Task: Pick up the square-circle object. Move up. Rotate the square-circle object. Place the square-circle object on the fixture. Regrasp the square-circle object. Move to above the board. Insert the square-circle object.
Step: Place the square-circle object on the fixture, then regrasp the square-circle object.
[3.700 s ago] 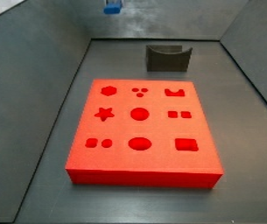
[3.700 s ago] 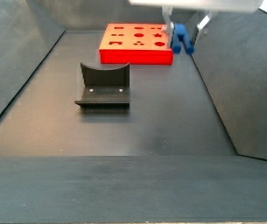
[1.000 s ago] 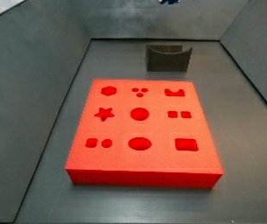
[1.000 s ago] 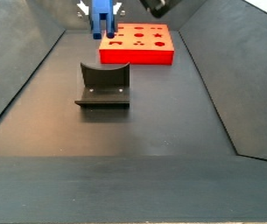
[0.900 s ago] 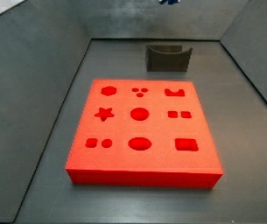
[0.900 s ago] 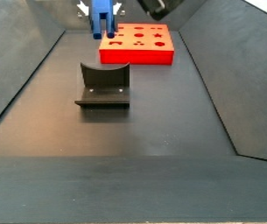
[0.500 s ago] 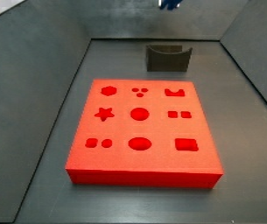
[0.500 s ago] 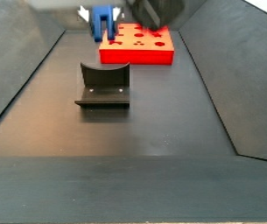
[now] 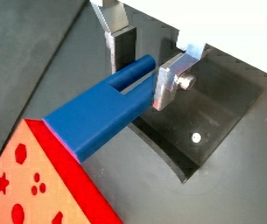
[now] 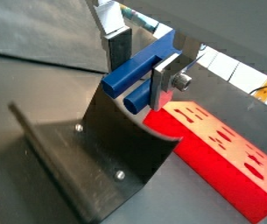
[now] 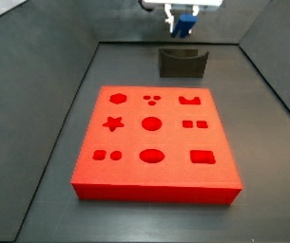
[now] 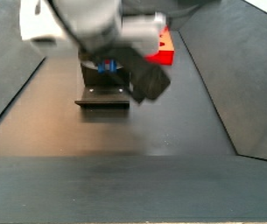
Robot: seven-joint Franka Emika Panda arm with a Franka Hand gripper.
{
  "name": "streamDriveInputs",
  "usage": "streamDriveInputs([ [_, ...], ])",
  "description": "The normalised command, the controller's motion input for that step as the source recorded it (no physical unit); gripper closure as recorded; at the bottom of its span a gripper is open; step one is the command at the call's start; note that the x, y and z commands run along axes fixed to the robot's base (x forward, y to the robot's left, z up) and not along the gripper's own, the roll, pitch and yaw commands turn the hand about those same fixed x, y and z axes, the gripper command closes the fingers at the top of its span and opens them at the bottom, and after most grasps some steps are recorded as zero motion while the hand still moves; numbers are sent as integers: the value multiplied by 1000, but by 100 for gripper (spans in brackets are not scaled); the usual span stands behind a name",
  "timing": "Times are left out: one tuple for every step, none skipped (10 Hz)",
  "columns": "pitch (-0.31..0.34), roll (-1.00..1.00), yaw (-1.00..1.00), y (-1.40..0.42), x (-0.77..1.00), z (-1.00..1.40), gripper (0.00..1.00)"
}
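My gripper [image 9: 145, 63] is shut on the square-circle object [image 9: 101, 114], a blue elongated piece whose two prongs stick out past the fingers [image 10: 165, 77]. In both wrist views the piece hangs just over the fixture [image 10: 83, 162], a dark notched bracket. In a side view the gripper [image 11: 183, 13] holds the blue piece [image 11: 181, 26] a little above the fixture [image 11: 182, 63] at the back of the bin. The red board [image 11: 154, 142] with its shaped recesses lies in the middle. In a side view the blurred arm hides most of the gripper above the fixture [image 12: 102, 98].
Grey sloping walls enclose the dark floor [image 11: 134, 223]. A corner of the red board [image 12: 163, 45] shows behind the arm. The board [image 10: 223, 157] lies just beyond the fixture in the second wrist view.
The gripper has come down with the blue piece from high above the bin to just over the fixture. The arm now blocks most of the board in a side view.
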Motion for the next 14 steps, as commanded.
streamDriveInputs([
  [13, -642, -136, 105, 165, -1000, 100],
  [17, -428, -114, 115, 178, -1000, 100],
  [23, -286, -100, 114, 190, -1000, 100],
  [25, -215, -88, 113, 192, -1000, 100],
  [22, -186, -85, 108, 173, -891, 100],
  [25, -165, -80, 90, 137, -660, 100],
  [23, -155, -79, 73, 117, -501, 100],
  [20, -123, -70, 70, 87, -396, 100],
  [0, 0, 0, 0, 0, 0, 0],
  [-32, 29, 12, 0, 0, 1000, 0],
  [-26, 37, 20, 2, -10, 1000, 0],
  [-11, 50, 30, -2, -27, 1000, 0],
  [4, 62, 37, -8, -33, 1000, 0],
  [32, 60, 37, -2, -38, 1000, 0],
])
